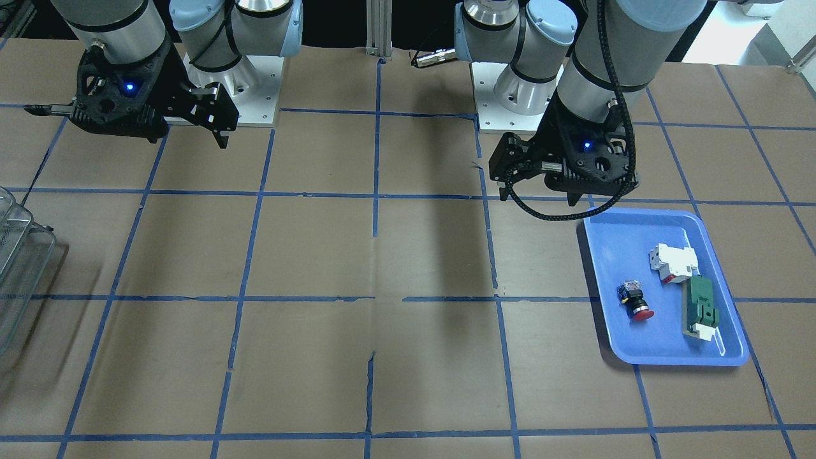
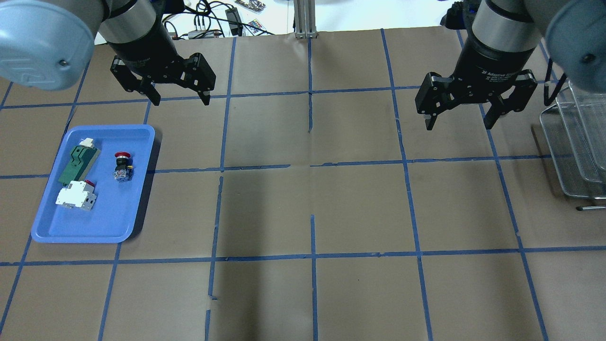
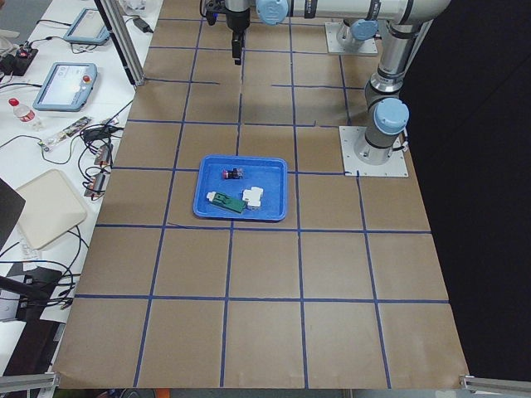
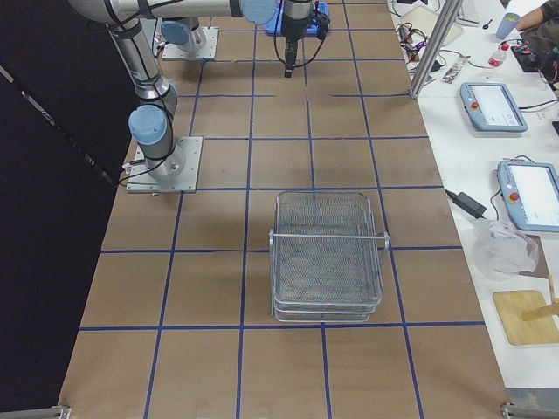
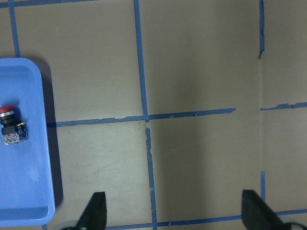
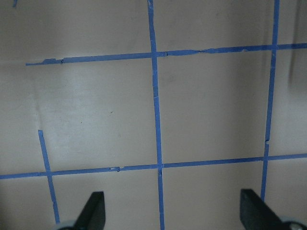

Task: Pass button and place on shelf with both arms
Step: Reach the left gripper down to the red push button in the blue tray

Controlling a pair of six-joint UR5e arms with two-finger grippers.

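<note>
Surface: a brown tabletop (image 2: 303,213) marked into squares by blue tape, with a white bench (image 3: 50,207) carrying tablets and cables along its far edge.
Around the button: a blue tray (image 2: 118,129) sits at the robot's left end of the tabletop. It holds three things: a green flat part (image 2: 78,161), a white-and-red block (image 2: 75,195) and the button (image 2: 122,166).
In the way: the green part and the white block lie together on the tray's outer side. Both are apart from the button, whose top and sides are uncovered.
Button, place: on the tray floor near the tray's inner long rim, touching neither neighbour.
Button, lie: on its side, with its long axis roughly along the tray's long side. The red cap points away from the robot and the clear rear block points toward it.
Left pincer (image 2: 181,100): hangs above the tabletop near the tray, fingers spread wide with nothing between them.
Right pincer (image 2: 458,126): hangs above the tabletop toward the right end, fingers likewise spread and empty.
Rack (image 4: 325,253): a wire-mesh shelf standing at the robot's right end, well apart from the tray.
</note>
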